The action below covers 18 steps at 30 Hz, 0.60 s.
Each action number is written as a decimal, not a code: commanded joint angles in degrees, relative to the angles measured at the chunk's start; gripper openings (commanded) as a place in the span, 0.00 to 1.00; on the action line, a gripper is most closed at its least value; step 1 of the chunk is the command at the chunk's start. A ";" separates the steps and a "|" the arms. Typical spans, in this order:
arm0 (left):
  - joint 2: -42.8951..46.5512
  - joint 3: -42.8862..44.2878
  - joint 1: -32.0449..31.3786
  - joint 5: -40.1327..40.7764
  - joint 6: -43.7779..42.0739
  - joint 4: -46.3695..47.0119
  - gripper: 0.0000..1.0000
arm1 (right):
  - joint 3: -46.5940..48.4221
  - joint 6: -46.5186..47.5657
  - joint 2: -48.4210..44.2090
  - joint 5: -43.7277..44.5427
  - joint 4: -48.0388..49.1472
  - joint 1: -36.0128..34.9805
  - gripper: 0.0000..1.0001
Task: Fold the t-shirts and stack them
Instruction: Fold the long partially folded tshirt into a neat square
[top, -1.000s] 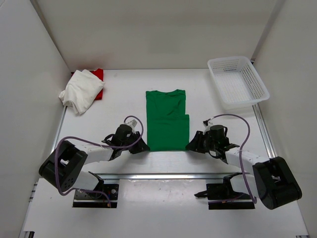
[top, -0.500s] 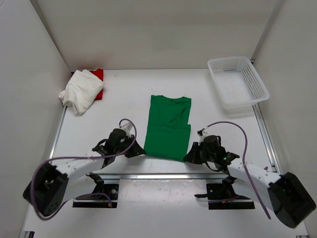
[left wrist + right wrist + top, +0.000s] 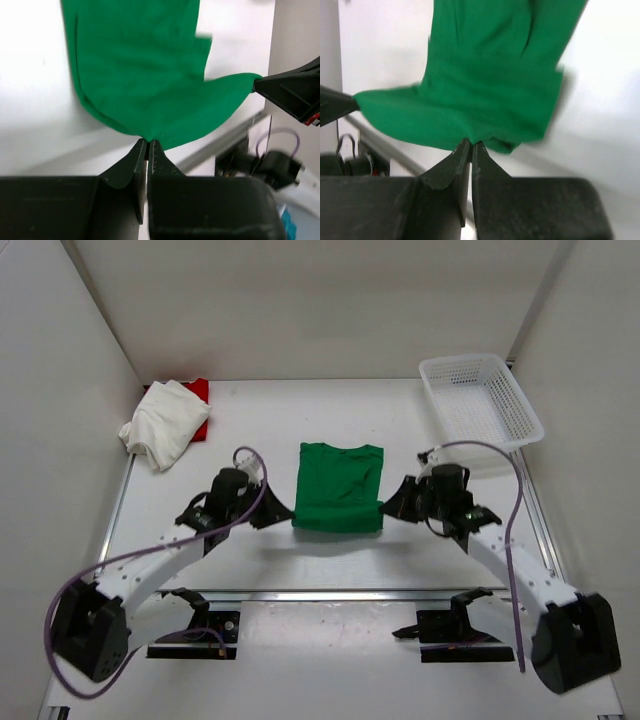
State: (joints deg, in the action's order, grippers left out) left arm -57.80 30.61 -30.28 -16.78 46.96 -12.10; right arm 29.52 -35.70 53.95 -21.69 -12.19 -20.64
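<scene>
Top external: green shirt (image 3: pixel 340 485) pinched at both near corners, mid-table (image 3: pixel 250 430).

Flat white table, boxed in by plain white walls (image 3: pixel 300 310). Centre: green shirt, plain soft cloth, collar toward the far wall, far part lying flat, near edge raised and slung in a shallow curve between the two claws. Far right, well apart: rectangular white plastic mesh basket (image 3: pixel 480 405). Far left corner: white shirt (image 3: pixel 165 425) bunched in a loose heap, lying partly over a red shirt (image 3: pixel 200 390) with only a strip showing. At the near left corner, left gripper (image 3: pixel 288 522) (image 3: pixel 148 145), black fingers closed to a sliver on a thin fold of green shirt (image 3: pixel 140 65). At the near right corner, right gripper (image 3: pixel 384 510) (image 3: pixel 471 145) clamped not quite as tight on the green shirt (image 3: pixel 490 75).
</scene>
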 commanded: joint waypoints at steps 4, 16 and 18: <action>-20.64 19.98 4.44 10.34 -4.95 6.21 0.00 | 19.66 8.11 24.21 -6.77 8.93 10.70 0.00; -55.12 49.45 11.74 8.95 -4.51 4.98 0.04 | 52.28 9.68 58.18 -8.54 6.22 17.04 0.00; -57.50 53.04 11.83 9.56 -4.60 4.80 0.05 | 55.71 10.04 62.39 -9.68 5.77 17.22 0.00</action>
State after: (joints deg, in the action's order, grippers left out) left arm -114.21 79.00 -19.53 -10.26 43.70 -5.72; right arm 79.44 -27.53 113.65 -30.92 -6.44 -4.86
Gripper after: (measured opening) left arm 0.125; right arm 0.021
